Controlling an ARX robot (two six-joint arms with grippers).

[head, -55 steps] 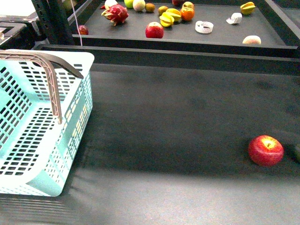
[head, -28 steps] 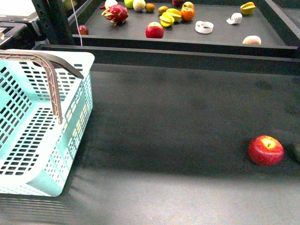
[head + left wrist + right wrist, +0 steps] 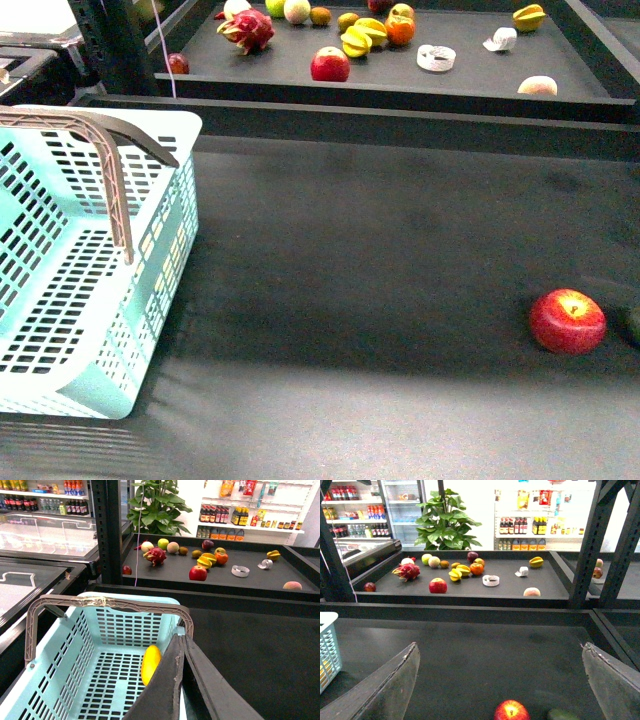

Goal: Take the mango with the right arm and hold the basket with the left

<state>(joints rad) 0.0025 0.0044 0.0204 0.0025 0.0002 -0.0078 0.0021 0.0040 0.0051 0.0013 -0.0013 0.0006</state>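
The yellow-orange mango [image 3: 150,664] lies on the floor of the pale turquoise basket [image 3: 60,660], seen in the left wrist view. My left gripper [image 3: 181,639] is shut, its dark fingers [image 3: 172,685] pressed together, short of the basket, in the left wrist view overlapping its wall on the side toward the open table, below the grey-brown handle [image 3: 107,603]. In the front view the basket [image 3: 150,300] stands at the left and neither gripper shows. My right gripper [image 3: 500,647] is open and empty, hanging over the dark table with its fingers [image 3: 395,690] wide apart.
A red apple [image 3: 567,320] sits on the table at the right, also below the right gripper [image 3: 511,711], beside a dark green object [image 3: 562,714]. A raised shelf [image 3: 400,85] at the back carries an apple [image 3: 329,65], a dragon fruit [image 3: 247,30], starfruits [image 3: 360,38] and other fruit.
Only a faint shadow at the right edge near the apple has shifted; the basket and the apple have not moved.
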